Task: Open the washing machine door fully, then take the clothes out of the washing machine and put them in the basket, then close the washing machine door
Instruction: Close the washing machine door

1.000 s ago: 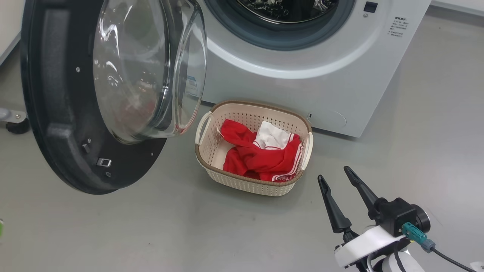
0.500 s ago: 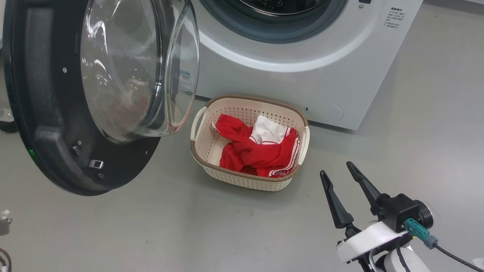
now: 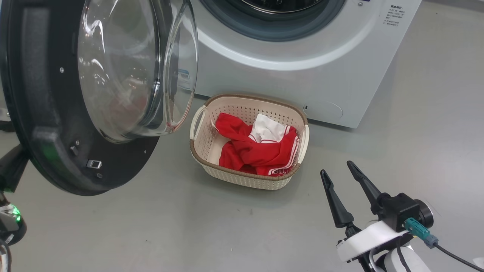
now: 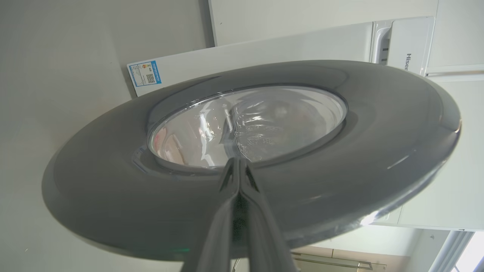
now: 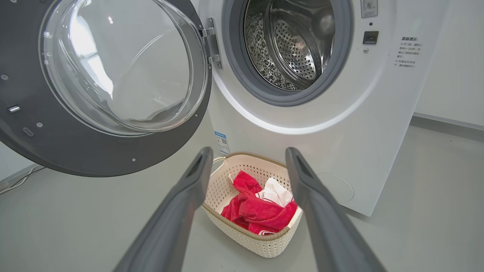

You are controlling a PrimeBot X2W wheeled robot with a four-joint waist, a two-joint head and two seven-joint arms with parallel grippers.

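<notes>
One heap of red clothes point(image 3: 261, 153) with a white part lies in the single basket point(image 3: 242, 180), on the floor point(image 3: 189, 226) just before the one washing machine point(image 3: 283, 87) — how many garments, I cannot tell. Its one door point(image 3: 45, 113) hangs open at the left, top edge cut off. Two claws: the right gripper point(image 3: 336, 168) spread apart near the basket; the left gripper point(image 4: 235, 166) pressed together before the door's outer face — contact unclear.

You can read just one thing: brand lettering point(image 4: 409, 61) beginning "Hise", cut off, on the washing machine point(image 4: 302, 41). Its blue label sticker point(image 4: 145, 73) and the printed lines point(image 5: 407, 51) on the right of its front are too small to read.
</notes>
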